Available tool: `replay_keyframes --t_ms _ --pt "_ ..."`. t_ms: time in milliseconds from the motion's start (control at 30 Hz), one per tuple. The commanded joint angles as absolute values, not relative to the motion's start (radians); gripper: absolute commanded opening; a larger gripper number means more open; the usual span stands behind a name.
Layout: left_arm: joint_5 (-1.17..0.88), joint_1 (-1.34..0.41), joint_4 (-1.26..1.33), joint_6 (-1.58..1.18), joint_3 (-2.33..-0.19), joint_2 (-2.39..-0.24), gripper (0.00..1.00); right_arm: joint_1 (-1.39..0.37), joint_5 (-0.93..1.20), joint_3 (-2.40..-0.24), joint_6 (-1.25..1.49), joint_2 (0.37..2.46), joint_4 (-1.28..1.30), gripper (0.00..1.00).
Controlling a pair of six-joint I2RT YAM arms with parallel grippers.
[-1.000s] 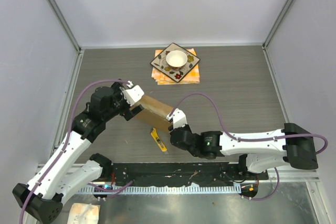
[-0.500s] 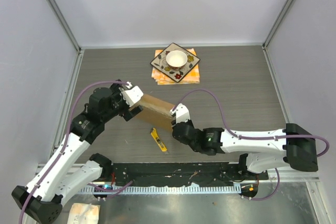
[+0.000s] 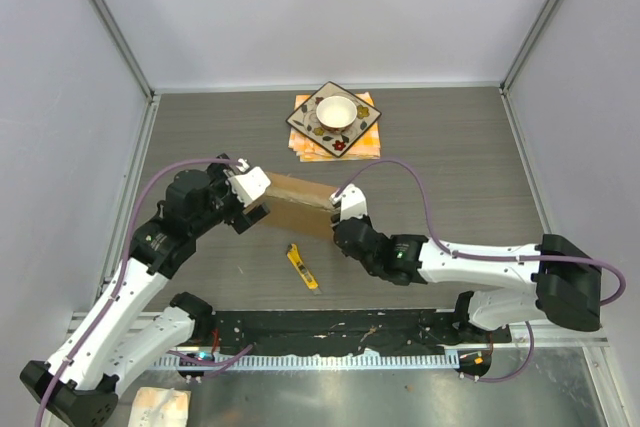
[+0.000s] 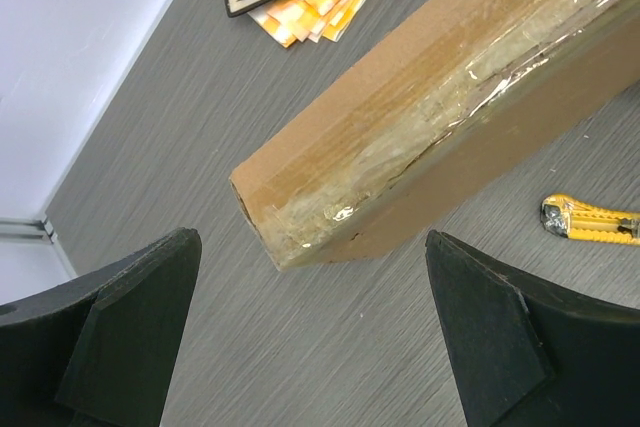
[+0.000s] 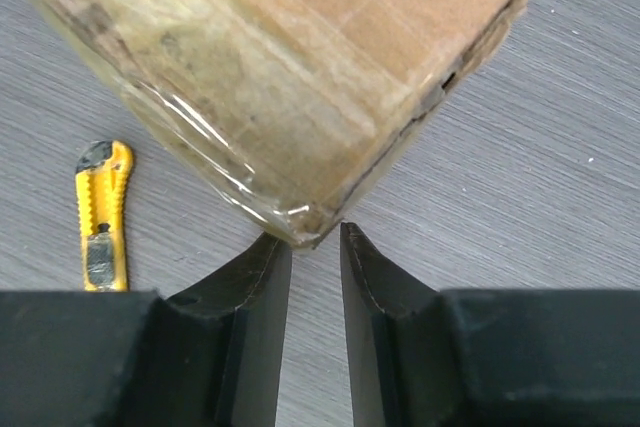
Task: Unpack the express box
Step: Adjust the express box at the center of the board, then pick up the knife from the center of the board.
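The express box [image 3: 298,205] was still just above the cutter [image 3: 303,267] at mid-frame, its corner pinched by the narrowly parted right gripper [image 5: 308,247]. The left gripper [image 4: 310,252] gaped empty. It looked light and stiff, and the slick tape favoured gripping bare cardboard.

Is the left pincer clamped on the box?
No, the left pincer stands wide open, its fingers clear of the express box end.
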State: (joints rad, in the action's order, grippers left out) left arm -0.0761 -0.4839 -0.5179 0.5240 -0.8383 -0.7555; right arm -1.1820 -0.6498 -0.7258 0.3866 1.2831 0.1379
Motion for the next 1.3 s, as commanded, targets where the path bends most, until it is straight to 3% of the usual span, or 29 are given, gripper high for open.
replay_keyframes --t_ms 0,267,400,600,833,1267 --pt "-0.094 -0.479 -0.522 0.515 -0.848 -0.736 1.0 -1.163 -0.67 -0.701 0.362 1.256 0.08 0.35" --pt "-0.095 -0.479 -0.529 0.509 -0.853 -0.733 1.0 -1.175 -0.632 -0.677 0.449 1.113 0.209 0.47" --pt "-0.087 -0.479 -0.531 0.491 -0.873 -0.735 1.0 -1.322 -0.638 -0.647 0.52 1.051 0.226 0.49" --pt "-0.124 -0.479 -0.603 0.43 -0.94 -0.738 1.0 -1.515 -0.706 -0.727 0.575 1.312 0.172 0.48" --pt "-0.147 -0.479 -0.701 0.428 -0.974 -0.693 1.0 -1.48 -0.635 -0.822 0.479 1.523 0.015 0.48" --pt "-0.183 -0.479 -0.784 0.396 -0.991 -0.615 1.0 -1.394 -0.52 -0.842 0.486 1.66 -0.149 0.5"
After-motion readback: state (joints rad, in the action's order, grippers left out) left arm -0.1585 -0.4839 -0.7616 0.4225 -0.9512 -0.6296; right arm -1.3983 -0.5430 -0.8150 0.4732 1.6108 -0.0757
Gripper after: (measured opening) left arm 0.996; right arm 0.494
